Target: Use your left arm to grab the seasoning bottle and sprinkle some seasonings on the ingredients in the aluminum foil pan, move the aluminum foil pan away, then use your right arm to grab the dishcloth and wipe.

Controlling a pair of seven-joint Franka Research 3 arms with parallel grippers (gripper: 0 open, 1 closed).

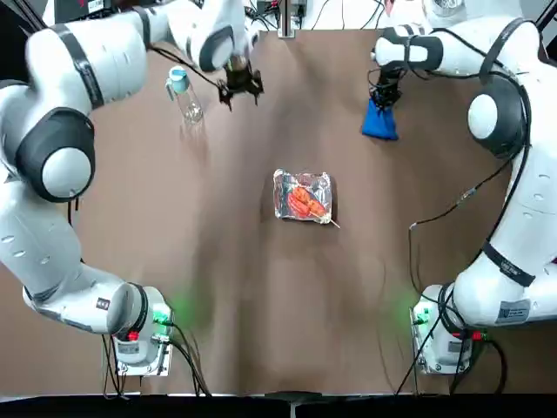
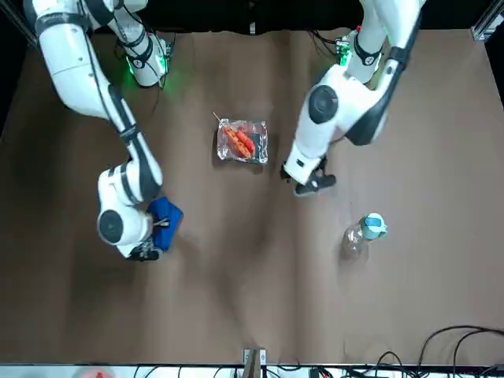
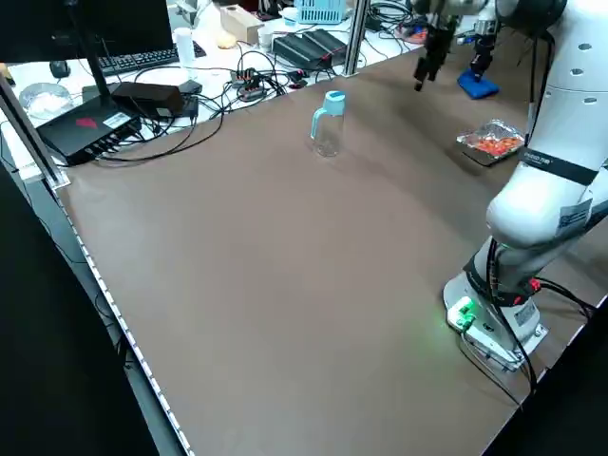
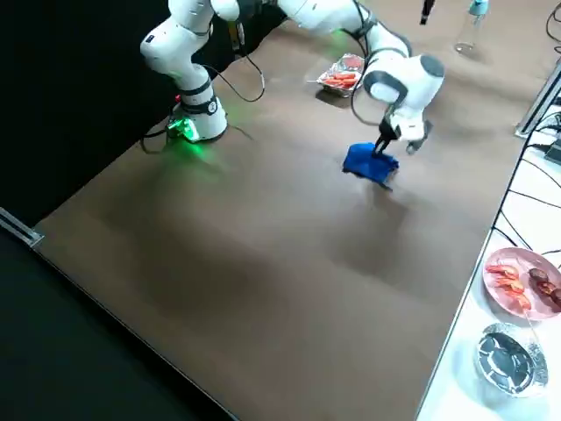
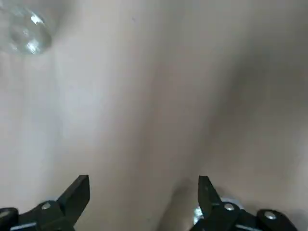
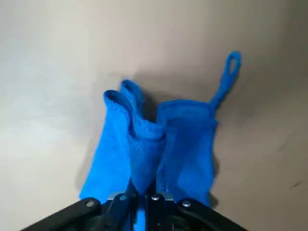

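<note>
My right hand point(image 6: 142, 195) is pinching the blue dishcloth point(image 6: 154, 144) at the far right of the counter point(image 1: 261, 296), my fingers closed tight on a gathered fold, with the rest of the cloth hanging bunched against the surface and its small loop sticking out to one side. Nearer to me, about the middle of the counter, the aluminum foil pan point(image 1: 302, 195) is sitting with the orange-red ingredients point(image 1: 302, 202) inside and a thin skewer poking over its near right corner. Farther out on the left, my left hand point(image 1: 240, 87) is hovering above the counter with its fingers spread wide and holding nothing. Just to its left, the seasoning bottle point(image 1: 184, 94) is standing upright on the counter, light blue cap on top, apart from those open fingers.
</note>
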